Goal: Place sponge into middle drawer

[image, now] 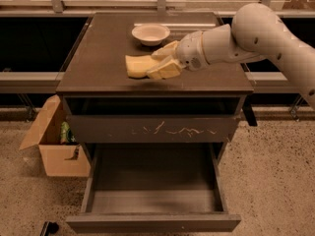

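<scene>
While the tool (pixel 156 66) grips its end above the cabinet (pixel 98 53), the sponge (pixel 135 66) protrudes.

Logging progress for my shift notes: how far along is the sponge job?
Done: the middle drawer stands open, nothing in it. In hand: the gripper grips the sponge at the cabinet top, near the bowl. Left: carry it down to the drawer and release it.

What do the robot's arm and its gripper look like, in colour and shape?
The arm is off-white, thick and rounded. The gripper, above the cabinet top at the sponge, has two pale yellow fingers. No cables show.
</scene>
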